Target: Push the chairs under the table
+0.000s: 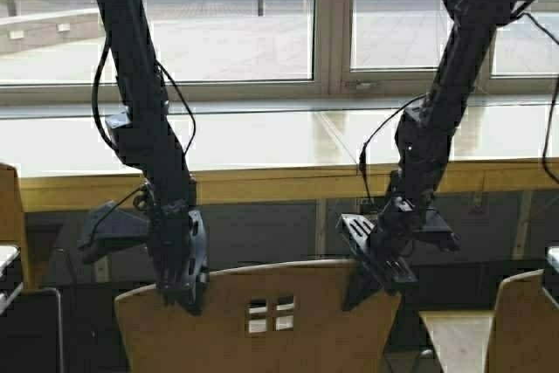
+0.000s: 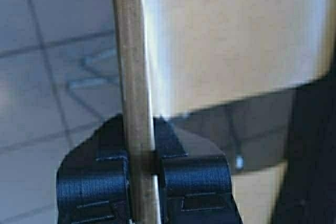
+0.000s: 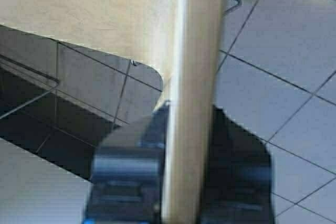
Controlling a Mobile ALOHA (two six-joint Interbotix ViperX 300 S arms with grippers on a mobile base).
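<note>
From above, the light tan plywood chair with four small square holes (image 1: 262, 316) stands just before the long pale table (image 1: 262, 141). The left gripper (image 1: 182, 290) and right gripper (image 1: 377, 279) hold its top edge.

Left wrist: the fingers (image 2: 197, 179) squeeze the chair back (image 2: 134, 77) tight.

Right wrist: that pincer (image 3: 181, 182) is clamped on the edge too. Uneven pushing could twist the chair sideways.

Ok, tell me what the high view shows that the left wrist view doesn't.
Only the high view shows the table, the windows, the right hand on the chair back's right top corner, and neighbouring chairs. Only the left wrist view shows the tiled floor and the chair's seat. Both show the left hand clamped on the chair back's edge.
</note>
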